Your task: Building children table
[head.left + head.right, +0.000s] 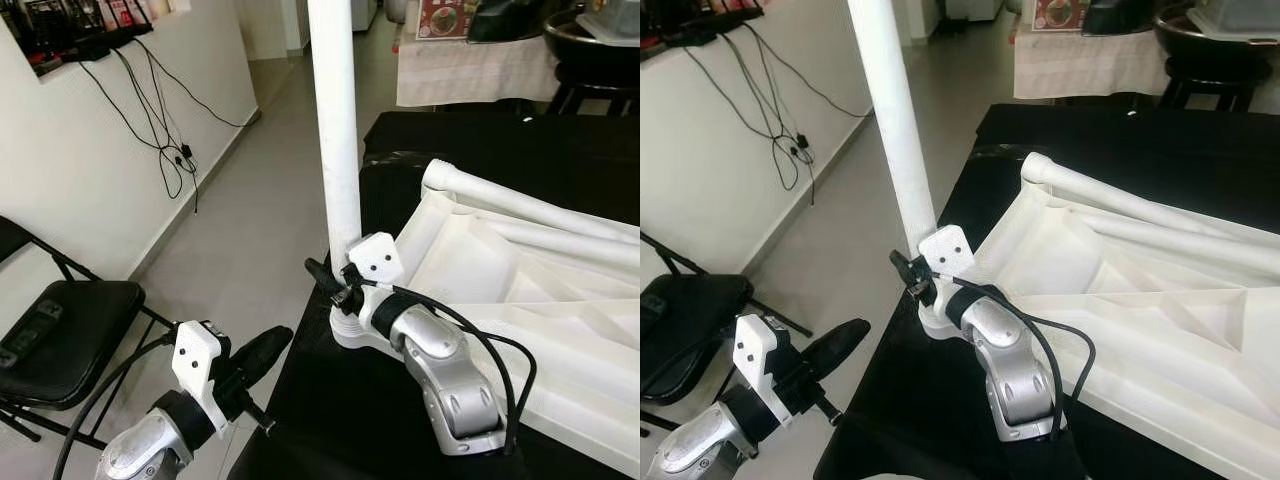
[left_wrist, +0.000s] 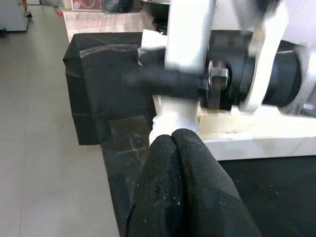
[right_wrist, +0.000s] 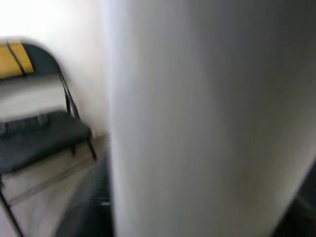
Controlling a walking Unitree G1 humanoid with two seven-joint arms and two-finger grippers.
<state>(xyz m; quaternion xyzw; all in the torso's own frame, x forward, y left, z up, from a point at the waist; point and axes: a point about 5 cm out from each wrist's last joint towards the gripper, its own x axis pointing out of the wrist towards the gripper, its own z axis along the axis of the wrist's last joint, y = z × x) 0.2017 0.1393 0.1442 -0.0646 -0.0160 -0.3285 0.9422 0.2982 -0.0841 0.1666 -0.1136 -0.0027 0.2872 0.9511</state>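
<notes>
A white table top (image 1: 520, 290) lies upside down on the black-covered work table (image 1: 330, 410). A white table leg (image 1: 335, 120) stands upright in the top's near left corner. My right gripper (image 1: 335, 280) is open around that leg just above its base; up close the leg (image 3: 207, 118) is a blurred white mass. My left gripper (image 1: 270, 345) hangs off the table's left edge, shut and holding nothing. Its closed fingertips (image 2: 165, 143) point at the leg's base (image 2: 175, 118). A second white leg (image 1: 530, 205) lies across the far edge of the top.
A black folding chair (image 1: 60, 330) stands on the floor at the left, by the white wall with hanging cables (image 1: 165, 140). A table with a white cloth (image 1: 460, 65) stands at the back. Grey floor lies open between them.
</notes>
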